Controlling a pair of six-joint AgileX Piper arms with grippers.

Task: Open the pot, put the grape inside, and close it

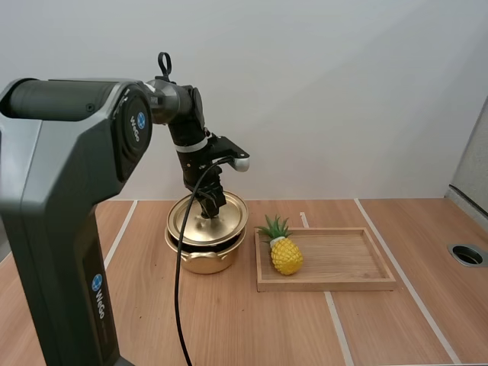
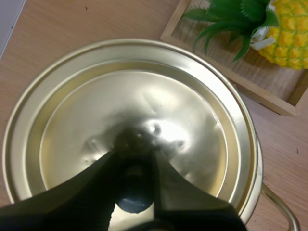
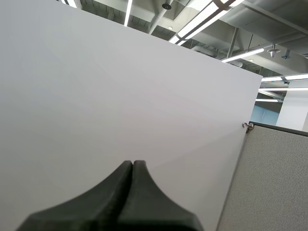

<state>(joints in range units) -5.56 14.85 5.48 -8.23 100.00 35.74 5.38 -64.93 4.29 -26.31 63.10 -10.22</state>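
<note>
Toward the far edge of the table, left of its middle, stood the gold pot with its lid held just above it. The lid had plainly left the rim. Our left gripper stood over the lid's centre, its two fingers closed in on the dark knob from both sides, pinching it.

We judged the step in hand to be closing the pot. The lid ought to go straight down onto the rim, with a firm grip so it would not swing or tip, then be let go.

Just right of the pot lay the wooden tray, and at its left end sat a pineapple rather than any grape. Our right gripper had its fingers pressed together as one wedge, holding nothing.
</note>
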